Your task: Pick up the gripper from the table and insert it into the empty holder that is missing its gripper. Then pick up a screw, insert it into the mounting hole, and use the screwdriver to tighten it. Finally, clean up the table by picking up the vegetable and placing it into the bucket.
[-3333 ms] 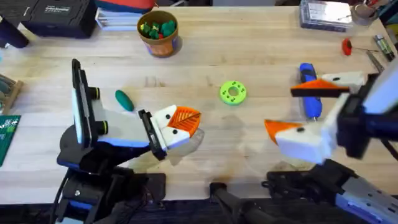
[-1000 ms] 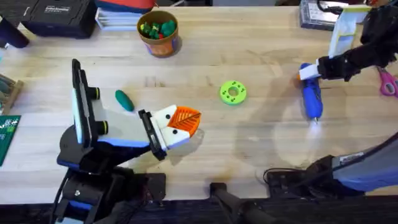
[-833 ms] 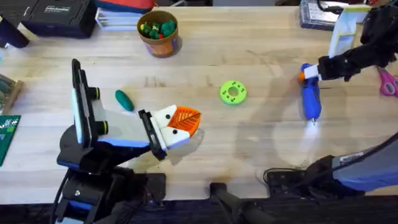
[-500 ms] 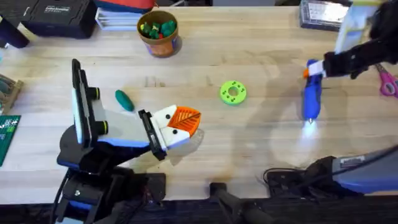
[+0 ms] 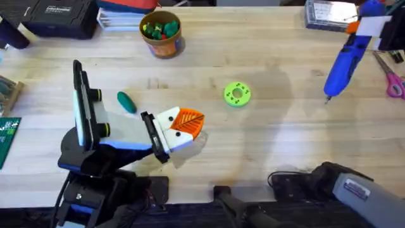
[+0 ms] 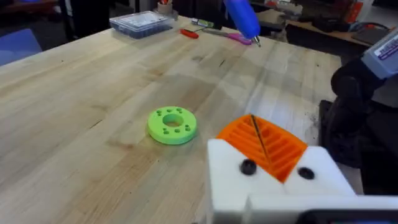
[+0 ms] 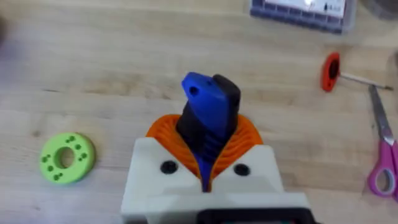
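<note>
The blue screwdriver (image 5: pixel 342 63) hangs tilted above the table's far right, bit pointing down. My right gripper (image 5: pixel 370 22) is shut on its upper end. In the right wrist view its blue body (image 7: pixel 208 118) sits clamped between the orange pads (image 7: pixel 165 134). My left gripper (image 5: pixel 183 125) rests low at the table's front left with its orange tips pressed together on nothing. The dark-green vegetable (image 5: pixel 126 101) lies just behind the left arm. The orange-brown bucket (image 5: pixel 162 31) stands at the back left with small toy pieces inside. The loose gripper piece, the holder and the screw are out of view.
A flat green disc with holes (image 5: pixel 237 94) lies mid-table, ahead of the left gripper (image 6: pixel 172 126). At the back right are a clear box (image 5: pixel 329 12), a red-handled tool (image 7: pixel 330 70) and pink scissors (image 5: pixel 393 81). A black case (image 5: pixel 57 16) sits back left.
The screwdriver lay on the table at the right with my right gripper closing on its top end. It has since been lifted clear and carried toward the far right corner. The left arm stayed still.
</note>
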Controlling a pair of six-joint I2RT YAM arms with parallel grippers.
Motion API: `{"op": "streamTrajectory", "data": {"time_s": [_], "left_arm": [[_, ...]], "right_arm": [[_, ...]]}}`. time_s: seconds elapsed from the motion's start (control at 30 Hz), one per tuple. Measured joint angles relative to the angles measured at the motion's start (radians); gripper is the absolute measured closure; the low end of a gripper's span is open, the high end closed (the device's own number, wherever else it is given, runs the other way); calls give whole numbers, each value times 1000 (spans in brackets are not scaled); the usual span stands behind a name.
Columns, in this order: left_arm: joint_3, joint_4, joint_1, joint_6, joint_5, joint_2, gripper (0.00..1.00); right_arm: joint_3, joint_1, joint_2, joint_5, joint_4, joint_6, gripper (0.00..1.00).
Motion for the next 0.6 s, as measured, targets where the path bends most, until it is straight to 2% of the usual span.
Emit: {"op": "streamTrajectory", "data": {"time_s": [0.1, 0.23, 0.43, 0.6], "left_arm": [[0, 0, 0, 0, 0, 0, 987], [0, 0, 0, 0, 0, 0, 987], [0, 0, 0, 0, 0, 0, 987], [0, 0, 0, 0, 0, 0, 987]], "right_arm": [[-64, 52, -106, -31, 64, 33, 972], [-180, 170, -234, -57, 211, 104, 972], [-371, 421, -386, -71, 576, 254, 972], [-442, 649, -418, -78, 816, 330, 972]]}}
